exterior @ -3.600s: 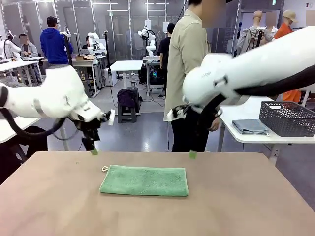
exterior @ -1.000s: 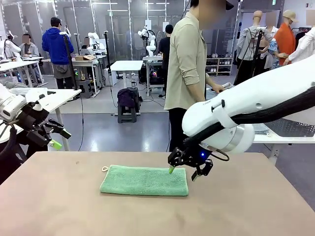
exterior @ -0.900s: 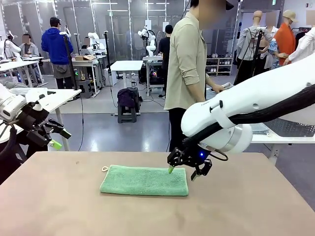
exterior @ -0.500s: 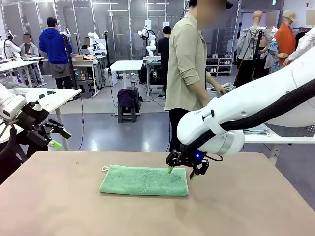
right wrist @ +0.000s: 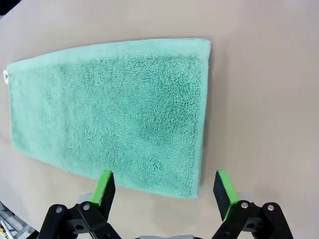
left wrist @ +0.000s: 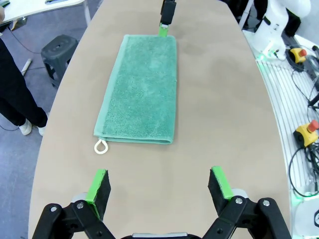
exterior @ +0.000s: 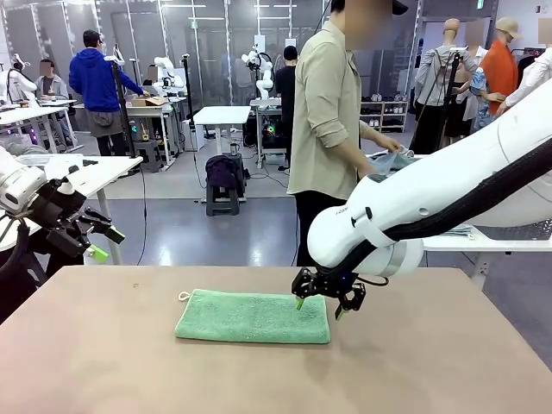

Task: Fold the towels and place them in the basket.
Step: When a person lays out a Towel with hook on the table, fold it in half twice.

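A sea-green towel (exterior: 253,316) lies folded in a long strip in the middle of the brown table (exterior: 431,362), its white loop (exterior: 183,296) at the far left corner. My right gripper (exterior: 319,309) hangs open just above the towel's right end. In the right wrist view the towel (right wrist: 109,109) spreads out ahead, and its short edge runs between the fingers of the right gripper (right wrist: 164,189). My left gripper (exterior: 108,245) is open and empty, off the table's left side. From there the left gripper (left wrist: 159,186) looks along the towel (left wrist: 142,89). The basket is partly hidden behind my right arm.
A person (exterior: 328,121) stands beyond the table's far edge, turned to a white side table (exterior: 483,243) at the right, with both hands on a pale cloth (exterior: 390,161). My right arm (exterior: 448,190) spans the right half of the view.
My right gripper has sunk a good way and edged left over the towel's right end. The person has lifted a cloth at the side table. My left arm has risen and moved aside.
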You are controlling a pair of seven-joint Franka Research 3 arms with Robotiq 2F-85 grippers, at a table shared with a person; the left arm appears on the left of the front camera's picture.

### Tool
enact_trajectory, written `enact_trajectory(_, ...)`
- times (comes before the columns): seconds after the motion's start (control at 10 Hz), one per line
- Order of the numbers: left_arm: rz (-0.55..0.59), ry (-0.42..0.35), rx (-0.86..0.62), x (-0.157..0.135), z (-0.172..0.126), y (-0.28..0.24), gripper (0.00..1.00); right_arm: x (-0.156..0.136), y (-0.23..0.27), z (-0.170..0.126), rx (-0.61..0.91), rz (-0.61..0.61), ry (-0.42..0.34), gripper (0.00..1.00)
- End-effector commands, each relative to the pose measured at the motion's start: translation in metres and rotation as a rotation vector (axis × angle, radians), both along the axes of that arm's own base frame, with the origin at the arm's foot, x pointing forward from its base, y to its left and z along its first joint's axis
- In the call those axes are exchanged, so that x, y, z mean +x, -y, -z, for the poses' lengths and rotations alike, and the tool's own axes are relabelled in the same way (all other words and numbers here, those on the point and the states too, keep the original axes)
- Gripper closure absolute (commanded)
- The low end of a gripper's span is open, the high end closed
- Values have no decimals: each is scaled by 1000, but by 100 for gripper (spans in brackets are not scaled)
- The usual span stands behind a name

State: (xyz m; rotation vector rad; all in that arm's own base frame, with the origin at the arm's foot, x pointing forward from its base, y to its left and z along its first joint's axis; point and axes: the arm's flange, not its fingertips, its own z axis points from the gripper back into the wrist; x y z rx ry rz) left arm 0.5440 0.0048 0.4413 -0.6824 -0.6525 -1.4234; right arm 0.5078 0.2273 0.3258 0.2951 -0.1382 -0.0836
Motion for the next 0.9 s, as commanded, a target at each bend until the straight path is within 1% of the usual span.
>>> enact_trajectory(0.0, -3, -10, 15, 0, -2, -1, 0, 9, -11, 5, -34, 43, 19, 0)
enact_trajectory(0.2, -3, -10, 15, 0, -2, -1, 0, 12, -11, 10, -40, 32, 27, 0)
enact_trajectory(0.5, -3, -10, 15, 0, -2, -1, 0, 15, -11, 17, -60, 34, 29, 6)
enact_trajectory(0.6, -3, -10, 15, 0, -2, -1, 0, 15, -12, 19, -82, 45, 33, 24)
enact_trajectory(0.8, -3, -10, 15, 0, -2, -1, 0, 16, -14, 22, -91, 41, 40, 26)
